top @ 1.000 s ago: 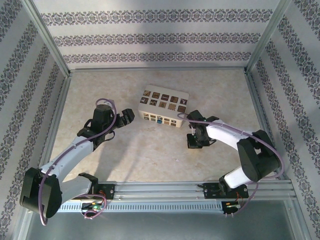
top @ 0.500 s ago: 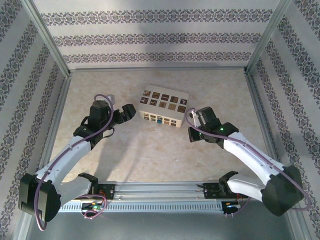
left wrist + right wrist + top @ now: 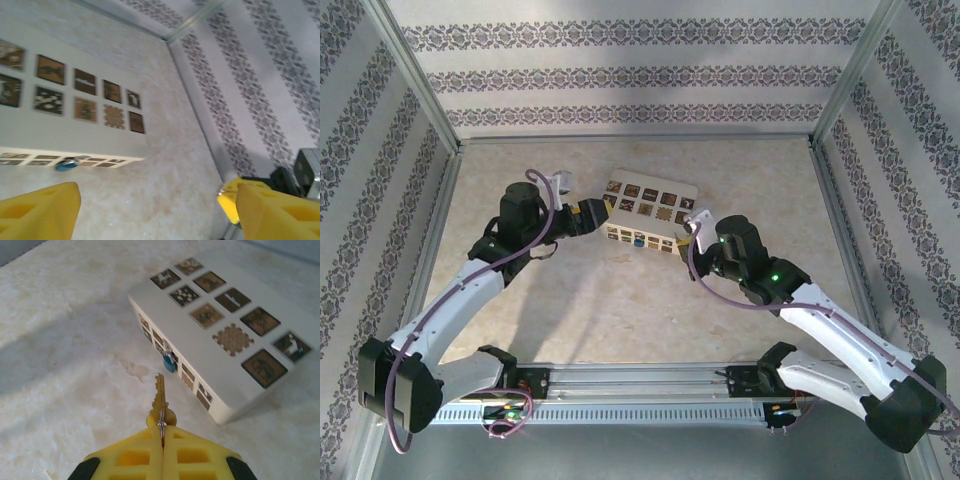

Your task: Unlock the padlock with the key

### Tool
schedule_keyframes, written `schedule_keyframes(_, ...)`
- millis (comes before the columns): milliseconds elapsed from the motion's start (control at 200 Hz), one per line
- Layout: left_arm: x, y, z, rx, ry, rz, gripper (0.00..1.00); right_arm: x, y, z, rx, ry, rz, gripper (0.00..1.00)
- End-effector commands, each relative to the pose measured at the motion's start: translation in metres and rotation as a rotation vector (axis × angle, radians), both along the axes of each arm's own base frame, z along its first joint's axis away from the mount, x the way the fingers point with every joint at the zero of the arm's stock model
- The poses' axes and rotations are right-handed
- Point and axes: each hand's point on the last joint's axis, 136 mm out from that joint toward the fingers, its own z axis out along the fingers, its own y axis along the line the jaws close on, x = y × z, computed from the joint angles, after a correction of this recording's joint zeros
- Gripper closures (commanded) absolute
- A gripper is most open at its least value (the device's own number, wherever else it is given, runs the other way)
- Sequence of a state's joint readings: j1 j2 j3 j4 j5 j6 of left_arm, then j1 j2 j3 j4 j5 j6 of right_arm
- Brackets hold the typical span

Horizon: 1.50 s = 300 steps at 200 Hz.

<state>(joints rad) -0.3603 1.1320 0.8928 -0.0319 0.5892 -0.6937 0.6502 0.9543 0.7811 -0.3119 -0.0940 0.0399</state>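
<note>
Now we're at approach step: right fingers (image 3: 200, 455) clamped on key (image 3: 160, 395), left fingers (image 3: 40, 210) wide, empty; next, align tip w/ padlock (image 3: 170, 363).

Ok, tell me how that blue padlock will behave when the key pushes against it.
The blue padlock hangs from the front face of the box, so it will probably swing or twist aside rather than stay put. It looks small and light, offering the key little resistance. The box looks unbraced and may slide.
</note>
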Motion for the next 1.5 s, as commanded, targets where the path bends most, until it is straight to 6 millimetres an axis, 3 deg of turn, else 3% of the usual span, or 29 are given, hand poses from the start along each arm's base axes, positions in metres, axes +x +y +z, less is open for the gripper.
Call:
schedule_keyframes(0,-0.012,-0.023,0.032,-0.04,-0.096,-0.126,0.24,0.004,0.013,0.035,0.017,-0.137,0.067,1.0)
schedule_keyframes(390,-0.02,-0.077,0.04,-0.068,-0.117,-0.261,0.47,-0.001,0.039,0.052,0.045,-0.201,0.124,1.0)
schedule_keyframes(810,-0.028,-0.119,0.026,-0.052,-0.092,-0.36,0.57,-0.003,0.04,0.058,0.051,-0.222,0.111,1.0)
schedule_keyframes(1494,-0.03,-0.127,0.022,-0.037,-0.083,-0.372,0.93,0.002,0.035,0.055,0.044,-0.212,0.063,1.0)
